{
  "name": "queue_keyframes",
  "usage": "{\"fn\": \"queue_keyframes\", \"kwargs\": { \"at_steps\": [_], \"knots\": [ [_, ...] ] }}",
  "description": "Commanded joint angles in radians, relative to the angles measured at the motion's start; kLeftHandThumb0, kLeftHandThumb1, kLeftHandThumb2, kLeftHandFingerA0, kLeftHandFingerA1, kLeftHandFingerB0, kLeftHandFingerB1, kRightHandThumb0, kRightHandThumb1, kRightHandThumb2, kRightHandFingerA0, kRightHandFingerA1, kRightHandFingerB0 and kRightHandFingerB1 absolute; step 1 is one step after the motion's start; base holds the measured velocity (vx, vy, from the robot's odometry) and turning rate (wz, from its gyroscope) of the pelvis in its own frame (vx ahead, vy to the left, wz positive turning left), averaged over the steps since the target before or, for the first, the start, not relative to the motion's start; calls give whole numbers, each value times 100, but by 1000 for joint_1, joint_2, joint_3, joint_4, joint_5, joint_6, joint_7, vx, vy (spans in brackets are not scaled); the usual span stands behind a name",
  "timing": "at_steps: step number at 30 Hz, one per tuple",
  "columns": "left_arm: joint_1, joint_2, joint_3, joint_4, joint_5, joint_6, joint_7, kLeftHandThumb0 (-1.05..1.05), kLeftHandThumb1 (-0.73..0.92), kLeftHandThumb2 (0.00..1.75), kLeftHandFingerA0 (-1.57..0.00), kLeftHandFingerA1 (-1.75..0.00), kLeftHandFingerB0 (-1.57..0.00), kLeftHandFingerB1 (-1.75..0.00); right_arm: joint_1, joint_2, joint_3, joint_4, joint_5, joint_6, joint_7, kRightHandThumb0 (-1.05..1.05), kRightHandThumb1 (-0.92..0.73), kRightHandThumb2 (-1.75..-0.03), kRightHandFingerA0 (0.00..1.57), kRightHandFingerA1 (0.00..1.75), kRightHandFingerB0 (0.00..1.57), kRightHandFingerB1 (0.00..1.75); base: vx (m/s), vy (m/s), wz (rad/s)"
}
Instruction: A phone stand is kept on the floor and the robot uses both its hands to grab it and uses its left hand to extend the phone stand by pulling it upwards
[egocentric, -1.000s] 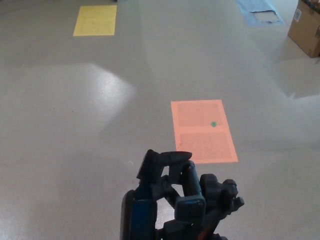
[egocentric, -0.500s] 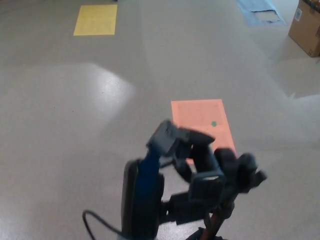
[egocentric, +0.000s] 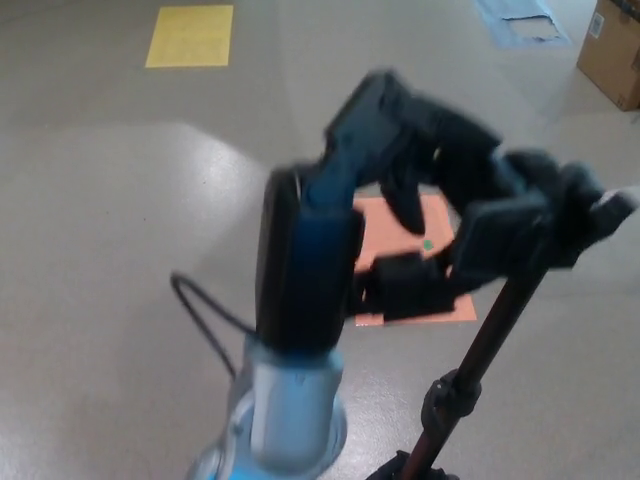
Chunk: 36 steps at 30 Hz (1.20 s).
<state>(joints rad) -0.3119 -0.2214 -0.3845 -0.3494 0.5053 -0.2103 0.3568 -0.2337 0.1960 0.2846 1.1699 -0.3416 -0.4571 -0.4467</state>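
the left hand (egocentric: 400, 180) is high in the middle of the head view, on a grey-blue forearm that comes up from the bottom edge, and its black fingers (egocentric: 415, 195) are curled over and closed around the top part of the phone stand (egocentric: 490, 330). the picture is blurred here, so i cannot tell exactly where each finger touches, but the hand looks clamped on the black head piece of the stand and not hanging free of it. the stand itself is a thin dark pole which rises from the bottom edge, just to the right of the forearm, and leans up and to the right; a round locking collar (egocentric: 445, 392) sits low on the pole, and its foot on the floor (egocentric: 120, 250) is cut off by the picture edge. the right hand is not seen anywhere in this view, so i cannot say if it holds the lower part. the relation that matters for the next move is this: the long axis of the stand goes nearly straight up, a little tilted, and the left hand is at its upper end, so in my judgement the pull must go along the pole, upward, and not sideways. an orange floor marking (egocentric: 440, 215) lies behind the hand, partly hidden by it.
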Motion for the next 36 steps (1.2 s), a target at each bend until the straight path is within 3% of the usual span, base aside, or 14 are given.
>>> {"fn": "queue_keyframes", "kwargs": {
  "at_steps": [1, 2, 3, 4, 5, 10, 17, 29, 31, 34, 36],
  "knots": [
    [-269, -105, 128, -135, -41, 178, -45, -26, 62, 58, -105, -161, -77, -174, 28, 46, -7, 27, 8, 38, -14, -16, -74, -94, 135, 175, 136, 175, 0, 0, 0],
    [-321, -94, 155, -131, -23, 191, -43, -26, 61, 58, -105, -161, -79, -173, 26, 47, -7, 27, 7, 42, -13, -14, -72, -92, 135, 175, 135, 175, 0, 0, 0],
    [-338, -95, 164, -134, -18, 206, -46, -28, 41, 85, -129, -141, -109, -131, 25, 48, -9, 26, 10, 47, -9, -16, -75, -93, 135, 175, 135, 175, 0, 0, 0],
    [-344, -96, 167, -135, -17, 214, -48, -28, 41, 85, -129, -141, -109, -131, 24, 49, -9, 26, 12, 49, -7, -16, -75, -93, 135, 175, 135, 175, 0, 0, 0],
    [-370, -97, 178, -134, -20, 230, -53, -27, 62, 59, -98, -175, -77, -175, 21, 51, -11, 27, 15, 49, -5, -16, -75, -92, 135, 175, 134, 175, 0, 0, 0],
    [-515, -93, 238, -104, -105, 261, -77, -26, 63, 59, -100, -175, -76, -175, 13, 52, -9, 25, 15, 52, -2, -16, -75, -93, 136, 175, 135, 175, 0, 0, 0],
    [-753, -18, 325, -20, -111, 291, -83, -25, 65, 59, -98, -175, -70, -175, 5, 52, -4, 35, 10, 53, -4, -19, -74, -91, 136, 175, 135, 175, 0, 0, 0],
    [-934, 34, 386, 81, -165, 265, -79, -24, 64, 59, -100, -174, -72, -175, 14, 45, -10, 38, 21, 25, 17, -17, -75, -94, 137, 175, 135, 175, 0, 0, 0],
    [-968, 46, 388, 96, -149, 265, -75, -26, 63, 58, -98, -175, -84, -174, 8, 44, -6, 42, 15, 24, 12, -15, -72, -92, 137, 175, 135, 175, 0, 0, 0],
    [-978, 49, 391, 104, -140, 262, -73, -26, 63, 58, -98, -175, -84, -174, 8, 44, -7, 43, 15, 25, 14, -15, -72, -92, 137, 175, 135, 175, 0, 0, 0],
    [-983, 54, 394, 108, -139, 256, -76, -22, 61, 58, -104, -172, -75, -175, 11, 45, -5, 40, 14, 20, 12, -18, -75, -93, 136, 175, 135, 175, 0, 0, 0]
  ]
}}
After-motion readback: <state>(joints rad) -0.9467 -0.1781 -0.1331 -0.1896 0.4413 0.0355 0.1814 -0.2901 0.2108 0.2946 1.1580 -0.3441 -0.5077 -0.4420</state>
